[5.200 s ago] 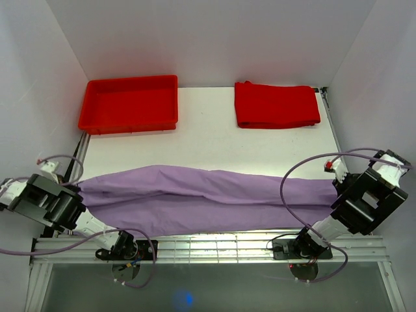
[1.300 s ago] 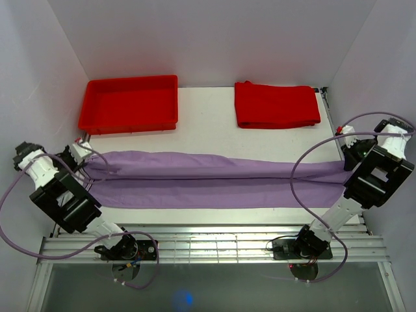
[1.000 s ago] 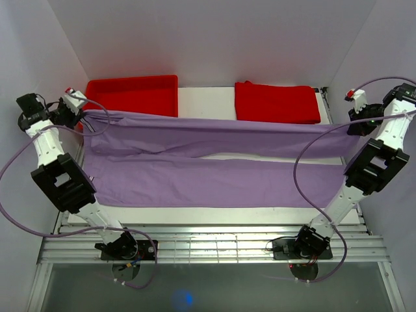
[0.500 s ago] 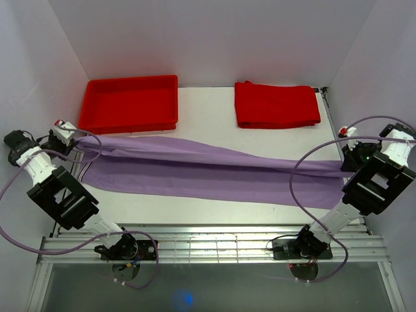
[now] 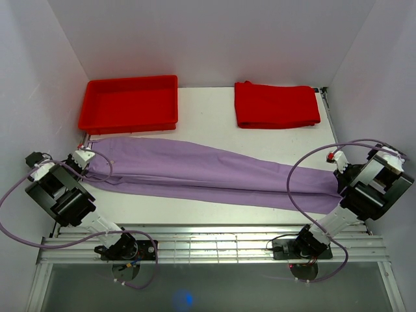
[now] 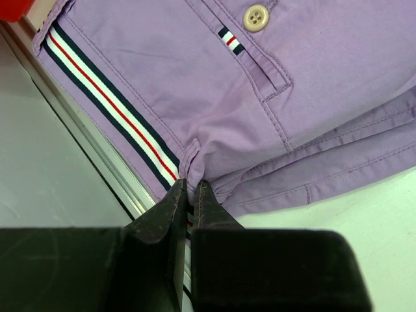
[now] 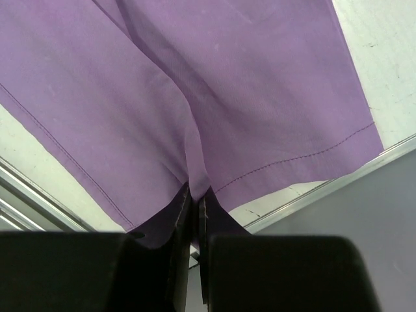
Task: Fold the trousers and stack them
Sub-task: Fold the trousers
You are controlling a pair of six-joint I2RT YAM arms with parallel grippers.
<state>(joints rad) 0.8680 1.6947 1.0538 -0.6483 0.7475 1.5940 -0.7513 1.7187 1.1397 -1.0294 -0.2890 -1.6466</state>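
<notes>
Obs., standing at the near side of the rig.

- The trousers (image 5: pixel 208 172), lilac, lie stretched across the tabletop (image 5: pixel 214 133) as one long narrow band. It runs from the left edge to the right edge and sits slightly askew: the left end lies further back, the right end nearer the arms.
- Left end is the waist. Wrist view shows a pale button (image 6: pixel 255 17), a welt pocket below it, and a navy-white-red striped ribbon (image 6: pixel 107 104) along the waistband edge. That edge sits just over the metal edge strip (image 6: pixel 97 153) of the tabletop.
- The left claw (image 6: pixel 190 190) is clenched on the trousers. Its two dark fingers are pressed nearly together, with a pinch of waistband fabric gathered between the tips at the striped ribbon.
- Right end is the leg hem; a stitched hem line (image 7: pixel 305 159) is visible. The fabric there lies flat apart from one crease rising to the grip.
- The right claw (image 7: pixel 194 194) is likewise clenched on the trousers, with a thin fold of the leg cloth nipped between its fingertips, low at the right edge.
- A red tray (image 5: pixel 129 79) sits at the back left, just beyond the waist end; I cannot tell whether they touch.
- A folded red cloth (image 5: pixel 276 104) lies at the back right, well apart from the trousers.
</notes>
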